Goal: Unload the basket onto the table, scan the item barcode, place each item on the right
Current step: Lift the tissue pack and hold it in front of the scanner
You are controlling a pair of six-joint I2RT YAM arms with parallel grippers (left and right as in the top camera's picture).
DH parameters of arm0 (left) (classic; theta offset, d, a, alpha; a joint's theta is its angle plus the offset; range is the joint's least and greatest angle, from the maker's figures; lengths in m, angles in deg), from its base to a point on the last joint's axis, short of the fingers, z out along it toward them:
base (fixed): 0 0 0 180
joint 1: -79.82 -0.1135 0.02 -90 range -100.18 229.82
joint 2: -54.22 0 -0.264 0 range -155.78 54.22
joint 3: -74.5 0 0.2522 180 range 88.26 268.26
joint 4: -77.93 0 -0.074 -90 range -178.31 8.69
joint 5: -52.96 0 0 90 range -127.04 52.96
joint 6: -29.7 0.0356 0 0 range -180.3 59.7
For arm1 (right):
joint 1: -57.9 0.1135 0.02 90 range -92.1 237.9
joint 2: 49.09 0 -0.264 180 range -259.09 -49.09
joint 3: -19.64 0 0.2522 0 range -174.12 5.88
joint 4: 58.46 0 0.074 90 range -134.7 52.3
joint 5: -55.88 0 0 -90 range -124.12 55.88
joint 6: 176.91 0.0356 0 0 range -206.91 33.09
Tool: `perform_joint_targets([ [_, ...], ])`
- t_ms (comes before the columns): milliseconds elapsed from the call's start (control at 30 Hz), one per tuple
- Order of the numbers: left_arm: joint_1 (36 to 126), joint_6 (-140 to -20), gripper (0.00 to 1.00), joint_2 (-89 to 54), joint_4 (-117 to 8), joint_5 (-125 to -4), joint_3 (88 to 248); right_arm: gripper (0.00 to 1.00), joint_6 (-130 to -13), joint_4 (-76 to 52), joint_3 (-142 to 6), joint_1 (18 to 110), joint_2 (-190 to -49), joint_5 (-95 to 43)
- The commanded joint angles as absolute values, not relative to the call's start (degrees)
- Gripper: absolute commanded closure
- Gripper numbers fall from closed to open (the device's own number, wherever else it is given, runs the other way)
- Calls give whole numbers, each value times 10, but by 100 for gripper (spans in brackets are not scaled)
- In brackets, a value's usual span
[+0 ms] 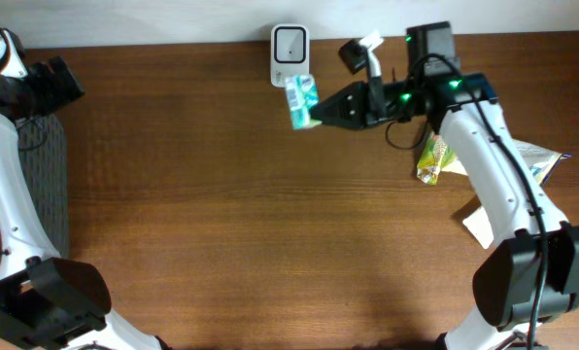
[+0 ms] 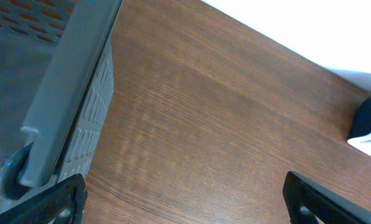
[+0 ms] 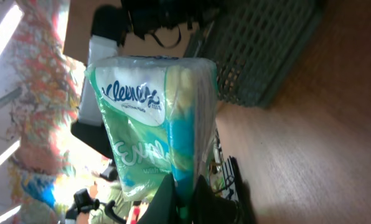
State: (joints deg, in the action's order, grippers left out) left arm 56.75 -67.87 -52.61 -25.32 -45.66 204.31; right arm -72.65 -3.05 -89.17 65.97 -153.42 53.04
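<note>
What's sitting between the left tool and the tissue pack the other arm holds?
Nothing. The overhead view shows only bare wooden table between the open left tool and the tissue pack, which the right tool grips.

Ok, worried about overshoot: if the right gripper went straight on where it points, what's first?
Beyond its tissue pack, probably only bare table, just missing the scanner, until the grey basket; height unclear.

Dark brown wood-grain table (image 1: 221, 224) fills overhead frame, grain running side to side. White surface (image 1: 153, 19) borders far edge, evenly lit; wall or floor, unclear. Grey slatted basket (image 1: 45, 175) at left edge of tabletop. Soft sheen on wood in left wrist view. Right wrist view: white light streaks (image 3: 2, 37) at left, washing out blurred multicoloured backdrop.
</note>
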Motion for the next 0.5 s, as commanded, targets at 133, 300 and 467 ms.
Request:
perform_joint_targets([
  [133, 557, -680, 1, -528, -254, -448, 2044, 96, -690, -32, -907, 623, -1507, 548],
  [300, 557, -680, 1, -528, -254, -448, 2044, 96, -696, -32, -907, 623, -1507, 548],
  [467, 557, -680, 1, -528, -254, -448, 2044, 96, -702, -37, -907, 623, -1507, 548],
])
